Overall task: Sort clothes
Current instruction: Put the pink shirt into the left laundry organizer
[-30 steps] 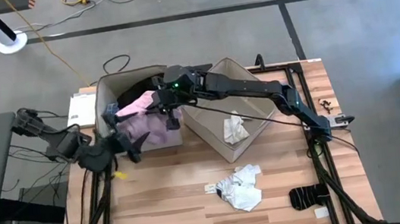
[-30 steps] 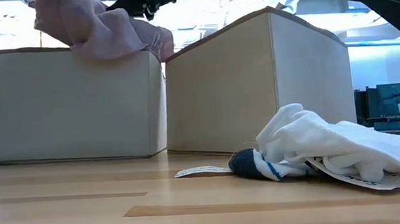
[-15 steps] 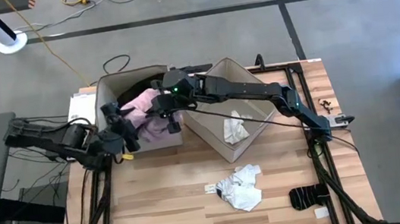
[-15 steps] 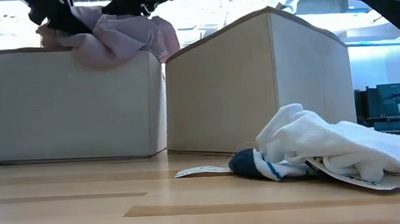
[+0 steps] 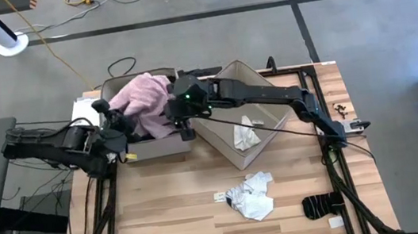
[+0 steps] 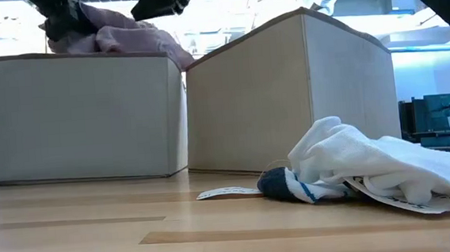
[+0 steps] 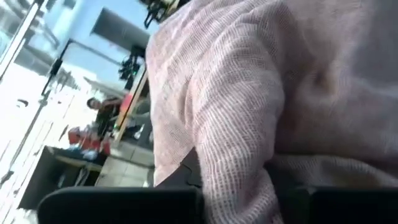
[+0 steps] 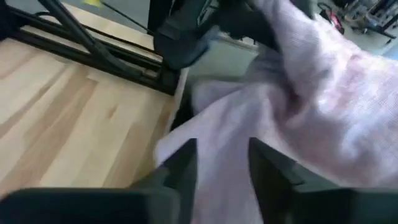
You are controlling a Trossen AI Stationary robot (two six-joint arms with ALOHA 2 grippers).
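Observation:
A pink garment (image 5: 147, 97) lies heaped over the top of the left beige box (image 5: 153, 148), bulging above its rim (image 6: 132, 41). My left gripper (image 5: 118, 122) is at the box's left side, shut on the garment's left end. Just right of the heap, above the gap between the two boxes, my right gripper (image 5: 179, 114) is open. Its fingers stand apart over the pink cloth (image 8: 323, 99), and whether they touch it I cannot tell. My left gripper pinches a bunched fold of the pink garment (image 7: 239, 180) between its two fingers, at the heap's left end. The fingers come nearly level from the table's left side. The cloth runs away from them over the box's top, its far part resting on the box.
The right beige box (image 5: 230, 158) stands aslant beside the left one, with a white piece (image 5: 245, 133) inside. White-grey pieces (image 5: 252, 195) lie on the wood near the front middle, and a black sock (image 5: 322, 205) at the front right. A person shows far off (image 7: 99, 109).
My left gripper has gone from the left box's near left corner toward its far side and taken hold of the pink garment. The garment, which hung over the box's near wall, has been drawn up and toward the far left, and now sits heaped on the box's top.

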